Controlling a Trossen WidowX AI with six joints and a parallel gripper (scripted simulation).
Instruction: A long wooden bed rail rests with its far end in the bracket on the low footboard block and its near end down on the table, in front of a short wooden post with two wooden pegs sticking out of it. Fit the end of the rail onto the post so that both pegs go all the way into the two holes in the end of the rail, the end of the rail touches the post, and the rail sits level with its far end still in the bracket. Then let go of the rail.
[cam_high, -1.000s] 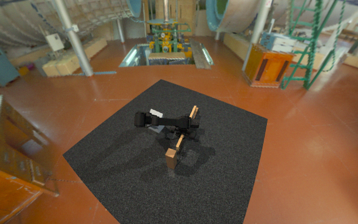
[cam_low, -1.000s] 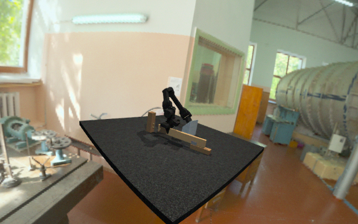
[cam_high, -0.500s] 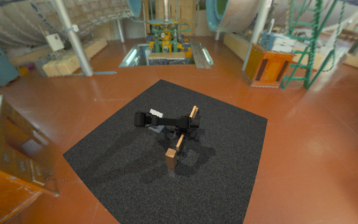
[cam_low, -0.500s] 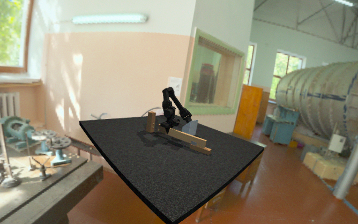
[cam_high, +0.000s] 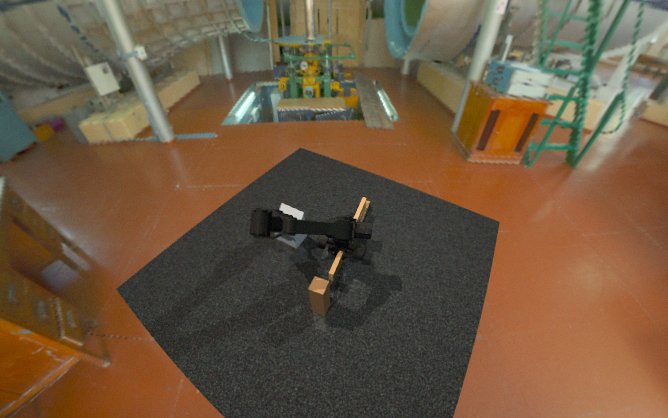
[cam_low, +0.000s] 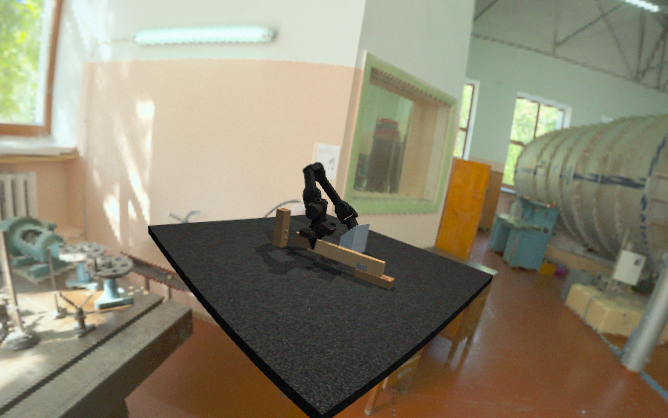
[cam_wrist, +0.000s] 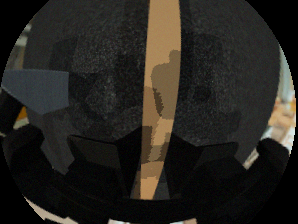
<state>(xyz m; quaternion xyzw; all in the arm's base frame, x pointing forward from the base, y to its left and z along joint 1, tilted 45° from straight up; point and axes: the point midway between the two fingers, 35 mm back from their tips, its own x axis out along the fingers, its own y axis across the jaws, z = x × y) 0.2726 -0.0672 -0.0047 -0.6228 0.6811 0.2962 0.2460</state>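
The long wooden rail (cam_high: 335, 266) (cam_low: 345, 254) (cam_wrist: 164, 35) runs from near the post to the footboard block (cam_low: 386, 282). Its far end sits at the pale bracket (cam_low: 361, 267) on that block. My gripper (cam_low: 313, 242) (cam_wrist: 151, 129) is shut on the rail, nearer its post end. The rail's near end appears raised off the table, with a shadow under it. The upright wooden post (cam_high: 319, 298) (cam_low: 281, 228) stands just beyond that end, and a small gap shows between them in the exterior view. Small pegs show on the post's rail-facing side; the rail's holes are hidden.
A grey-white panel (cam_high: 291, 211) (cam_low: 356, 238) (cam_wrist: 40, 90) stands beside the rail on the arm's side. The arm (cam_high: 315, 227) (cam_low: 311, 187) reaches over the rail from that side. The dark table mat (cam_high: 260, 350) (cam_low: 310, 320) extends around the parts to its edges.
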